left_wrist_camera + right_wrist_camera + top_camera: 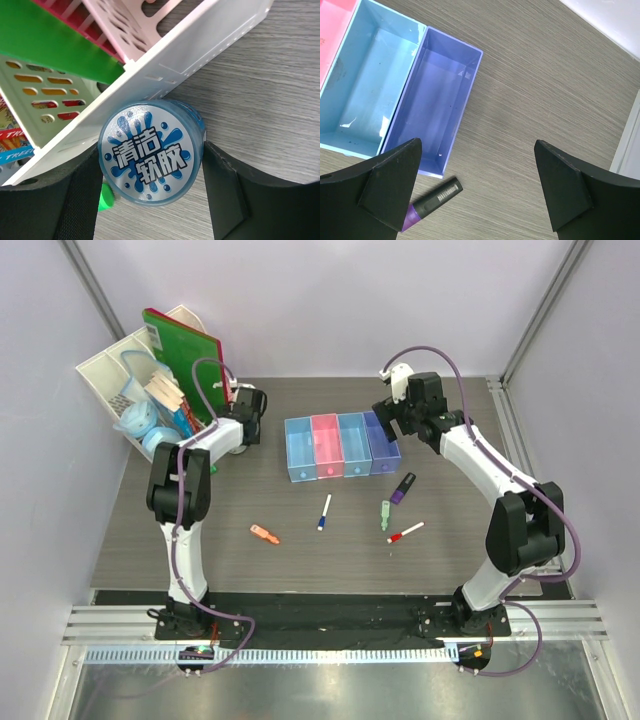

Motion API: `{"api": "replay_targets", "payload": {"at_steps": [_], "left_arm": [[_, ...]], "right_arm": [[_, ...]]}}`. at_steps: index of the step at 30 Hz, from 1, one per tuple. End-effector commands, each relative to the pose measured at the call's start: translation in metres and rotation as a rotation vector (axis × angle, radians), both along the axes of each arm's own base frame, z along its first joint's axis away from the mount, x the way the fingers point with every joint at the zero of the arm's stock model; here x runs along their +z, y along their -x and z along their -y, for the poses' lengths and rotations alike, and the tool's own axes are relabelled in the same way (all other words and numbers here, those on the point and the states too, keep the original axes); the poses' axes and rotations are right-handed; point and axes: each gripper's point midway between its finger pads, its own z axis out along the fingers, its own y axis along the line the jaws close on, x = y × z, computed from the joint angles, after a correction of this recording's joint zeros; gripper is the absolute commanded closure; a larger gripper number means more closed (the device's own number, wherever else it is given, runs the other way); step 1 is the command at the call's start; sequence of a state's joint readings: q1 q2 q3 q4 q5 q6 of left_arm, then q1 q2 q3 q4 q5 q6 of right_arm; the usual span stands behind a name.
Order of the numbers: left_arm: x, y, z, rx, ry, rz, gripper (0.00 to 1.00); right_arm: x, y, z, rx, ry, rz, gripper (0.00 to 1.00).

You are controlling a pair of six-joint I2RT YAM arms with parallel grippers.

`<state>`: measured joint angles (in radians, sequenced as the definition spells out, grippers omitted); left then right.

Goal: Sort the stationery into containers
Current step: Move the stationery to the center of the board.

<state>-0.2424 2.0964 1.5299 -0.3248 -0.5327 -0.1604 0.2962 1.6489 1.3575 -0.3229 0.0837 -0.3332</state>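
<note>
The containers are four joined bins: blue (300,450), pink (326,446), blue (352,444) and purple (380,442). All look empty. On the table in front lie an orange marker (264,533), a blue-white pen (324,512), a green marker (385,515), a red-white pen (405,532) and a purple-black marker (402,488). My right gripper (392,425) is open and empty above the purple bin's right side (432,100). The purple-black marker (432,202) lies by its left finger. My left gripper (152,200) is at the far left, its pads against a pale blue round tub (150,152).
A big white desk organiser (120,380) stands at the back left and holds a green notebook (180,345) and more pale blue tubs (140,420). Its white wall (165,75) touches the tub in my left gripper. A small green piece (106,196) lies under that tub.
</note>
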Motion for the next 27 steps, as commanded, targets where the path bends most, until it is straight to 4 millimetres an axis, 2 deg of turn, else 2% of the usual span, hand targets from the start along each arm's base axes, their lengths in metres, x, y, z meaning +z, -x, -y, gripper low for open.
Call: {"api": "replay_targets", "payload": {"at_steps": [1, 8, 20, 25, 26, 27], "left_arm": [[-0.002, -0.001, 0.01, -0.074, 0.055, -0.034, 0.49], [-0.007, 0.023, 0.025, -0.175, 0.109, -0.113, 0.58], [-0.005, 0.062, 0.053, -0.379, 0.219, -0.181, 0.58], [-0.008, 0.082, 0.065, -0.472, 0.264, -0.218, 0.58], [-0.004, 0.087, 0.074, -0.518, 0.297, -0.22, 0.59], [-0.008, 0.093, 0.074, -0.536, 0.294, -0.238, 0.59]], "right_arm": [[0.028, 0.004, -0.002, 0.001, -0.027, 0.069, 0.0], [0.034, 0.009, -0.005, 0.011, -0.03, 0.076, 0.0], [0.038, 0.022, -0.012, 0.032, -0.028, 0.073, 0.0], [0.036, 0.032, -0.019, 0.056, -0.021, 0.061, 0.01], [0.037, 0.034, -0.022, 0.068, -0.021, 0.062, 0.0], [0.036, 0.036, -0.024, 0.073, -0.019, 0.059, 0.01]]}}
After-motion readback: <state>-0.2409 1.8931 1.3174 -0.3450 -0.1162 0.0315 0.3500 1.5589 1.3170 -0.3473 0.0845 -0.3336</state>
